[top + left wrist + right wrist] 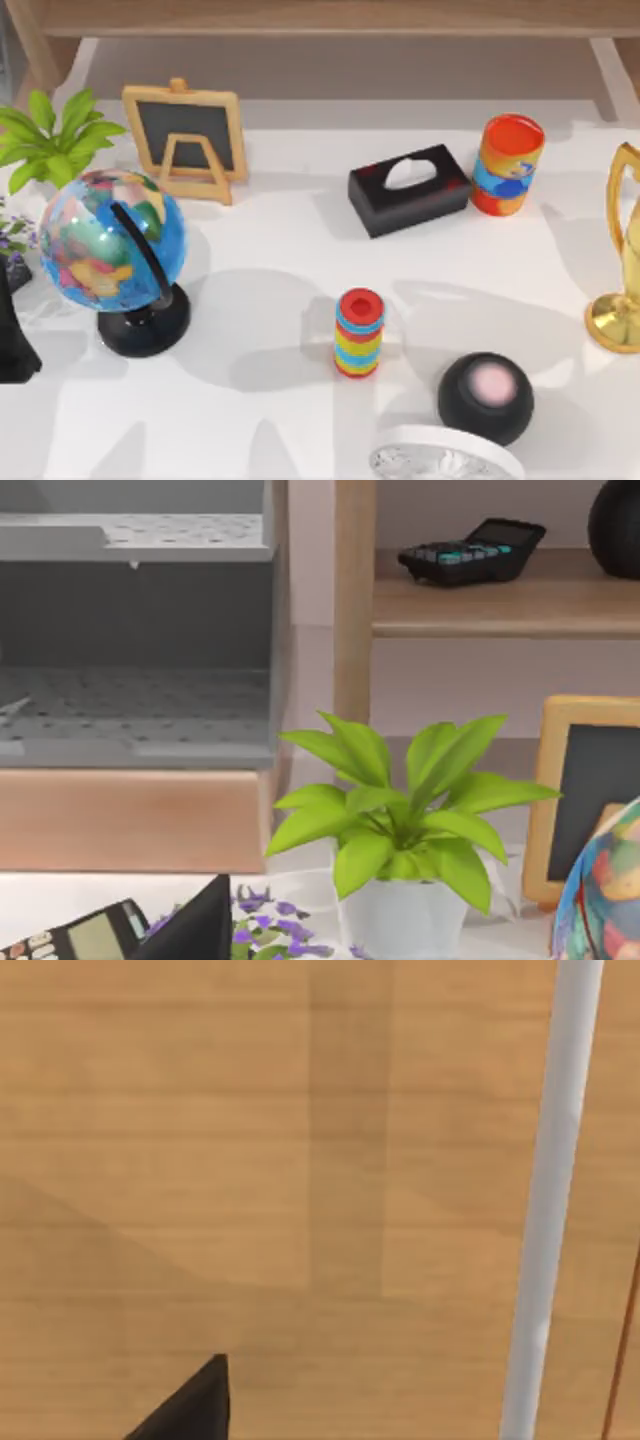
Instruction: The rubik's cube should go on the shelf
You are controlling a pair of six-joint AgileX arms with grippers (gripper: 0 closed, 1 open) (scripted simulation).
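No text, label, brand or number can be read on anything here.

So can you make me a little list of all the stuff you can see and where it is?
shelf: wooden shelf along the table's far edge
on shelf: black calculator, seen from the left wrist
rubik's cube: can't spot it
far left: green plant, chalkboard easel
left: globe on a black stand
middle back: black tissue box, orange patterned can beside it
middle front: striped cylinder, upright
front right: black round speaker
right edge: gold trophy
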